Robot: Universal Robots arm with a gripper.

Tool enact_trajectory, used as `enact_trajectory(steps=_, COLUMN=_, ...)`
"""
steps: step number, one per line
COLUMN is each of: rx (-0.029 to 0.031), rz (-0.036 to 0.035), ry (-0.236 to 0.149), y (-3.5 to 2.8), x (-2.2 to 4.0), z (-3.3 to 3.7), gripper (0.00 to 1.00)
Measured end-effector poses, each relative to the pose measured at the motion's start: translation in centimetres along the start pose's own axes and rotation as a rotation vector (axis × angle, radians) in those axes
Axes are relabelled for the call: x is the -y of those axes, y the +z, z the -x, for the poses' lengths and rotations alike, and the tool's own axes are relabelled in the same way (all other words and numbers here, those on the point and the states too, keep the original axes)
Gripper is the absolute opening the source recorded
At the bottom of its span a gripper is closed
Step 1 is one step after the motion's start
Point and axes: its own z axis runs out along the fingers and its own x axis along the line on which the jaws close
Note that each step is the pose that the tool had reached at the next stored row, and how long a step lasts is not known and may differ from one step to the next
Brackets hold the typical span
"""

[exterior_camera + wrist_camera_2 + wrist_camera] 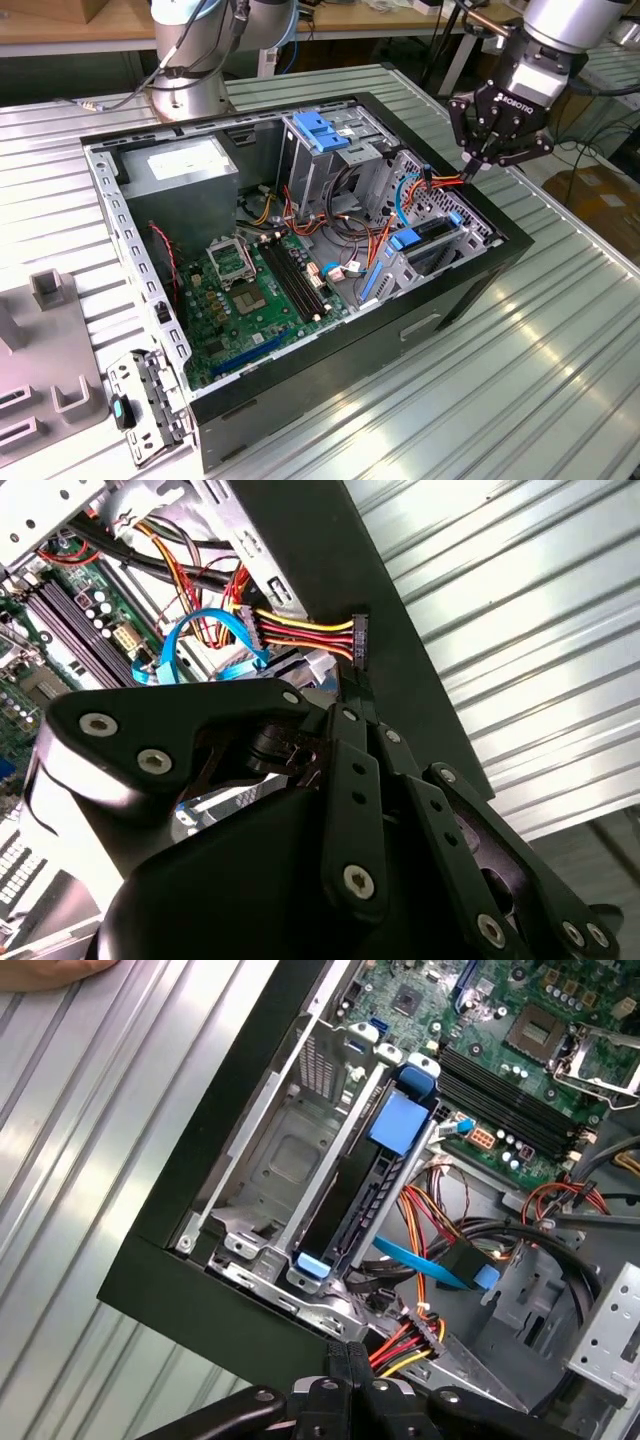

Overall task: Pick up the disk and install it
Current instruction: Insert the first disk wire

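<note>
The gripper (470, 168) hangs over the edge of the computer case on the exterior view's right. Its fingers are pressed together and pinch a small black power connector (359, 640).

The ribbed metal table (560, 330) carries the open black computer case (330, 370), which lies on its side. Inside, the green motherboard (250, 290) covers the floor of the case. A grey metal box with a white sticker (180, 170) sits in the far corner on the exterior view's left. Beside that box stands a metal cage with a blue latch (325, 135).

Below the gripper is a second drive bay (280, 1160), built against the case wall. The disk (350, 1210) sits edge-on in this bay, with its blue rail tabs showing at both ends. In the exterior view the disk (432, 232) lies just inside the wall on the exterior view's right.

A flat blue data cable (190, 630) loops near the bay. A bundle of red, yellow and orange wires (405, 1340) runs from inside the case to the pinched connector, which is held over the case's rim.
</note>
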Motion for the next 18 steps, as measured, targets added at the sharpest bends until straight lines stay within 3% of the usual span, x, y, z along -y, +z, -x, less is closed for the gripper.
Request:
enact_trajectory(steps=10, rx=0.0000, rz=0.0000, ry=-0.006, y=0.00, x=0.22, z=-0.04, gripper=0.11)
enact_trajectory(steps=12, rx=0.0001, rz=0.0000, ry=-0.010, y=0.00, x=0.23, z=-0.04, gripper=0.17)
enact_trajectory(steps=13, rx=-0.0001, rz=0.0001, ry=-0.018, y=0.00, x=0.24, z=-0.05, gripper=0.17)
enact_trajectory(steps=14, rx=-0.0002, rz=0.0001, ry=-0.033, y=0.00, x=0.25, z=-0.06, gripper=0.24)
enact_trajectory(steps=18, rx=-0.0002, rz=0.0002, ry=-0.097, y=0.07, x=0.36, z=-0.12, gripper=0.24)
